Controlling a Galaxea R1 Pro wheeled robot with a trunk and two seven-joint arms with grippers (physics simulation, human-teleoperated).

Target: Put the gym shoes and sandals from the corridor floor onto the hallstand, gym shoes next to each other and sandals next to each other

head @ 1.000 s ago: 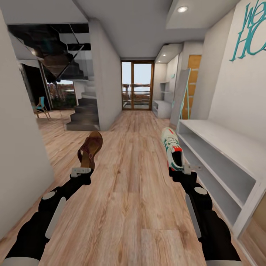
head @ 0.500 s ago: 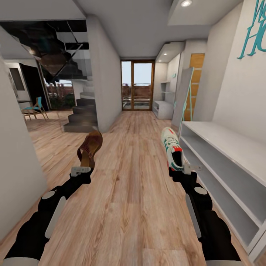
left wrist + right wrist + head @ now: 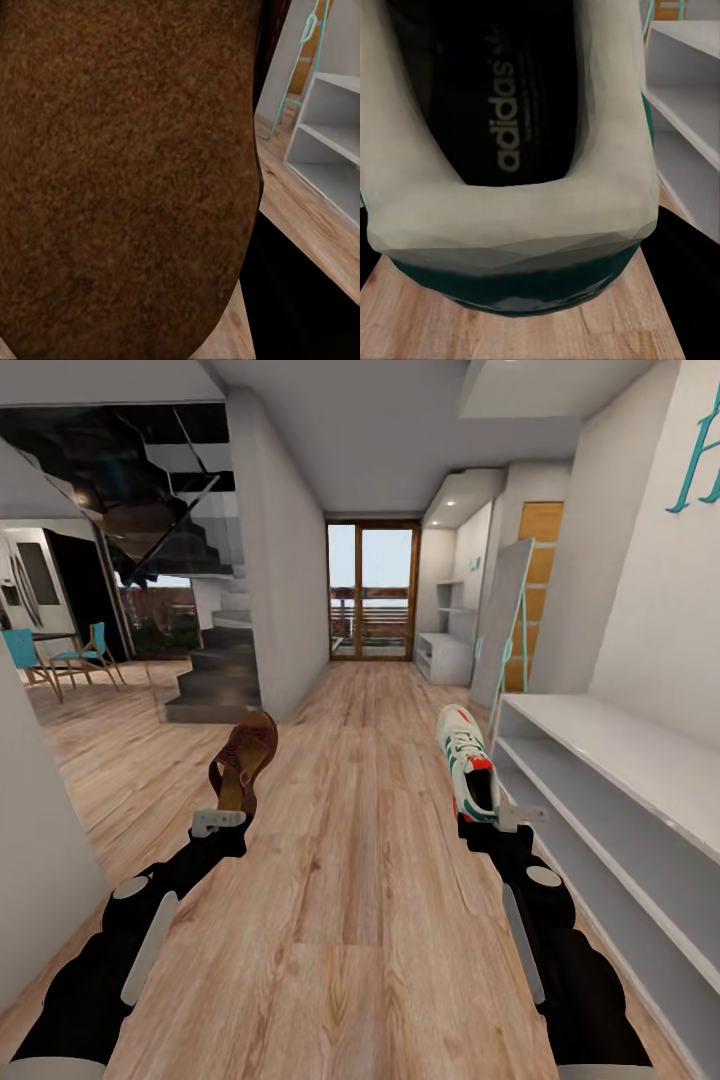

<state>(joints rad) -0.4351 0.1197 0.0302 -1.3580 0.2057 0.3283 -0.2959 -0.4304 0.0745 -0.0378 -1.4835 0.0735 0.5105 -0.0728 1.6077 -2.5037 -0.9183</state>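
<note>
My left gripper is shut on a brown sandal, held heel-down above the corridor floor; its brown sole sits close to the left wrist camera. My right gripper is shut on a white gym shoe with green stripes and red-orange accents, toe pointing away; the right wrist view looks into its heel opening. Far down the corridor on the right stands the pale grey hallstand with floating shelves above it. The other sandal and gym shoe are out of view.
A plain low grey bench with open shelves runs along the right wall beside my right arm. A tall panel with a teal frame leans past it. A white wall corner is near left; stairs and chairs lie beyond.
The whole view has shifted as the camera moved forward along the corridor: the low bench and left wall have slid outward. Both arms keep their pose and their shoes.
</note>
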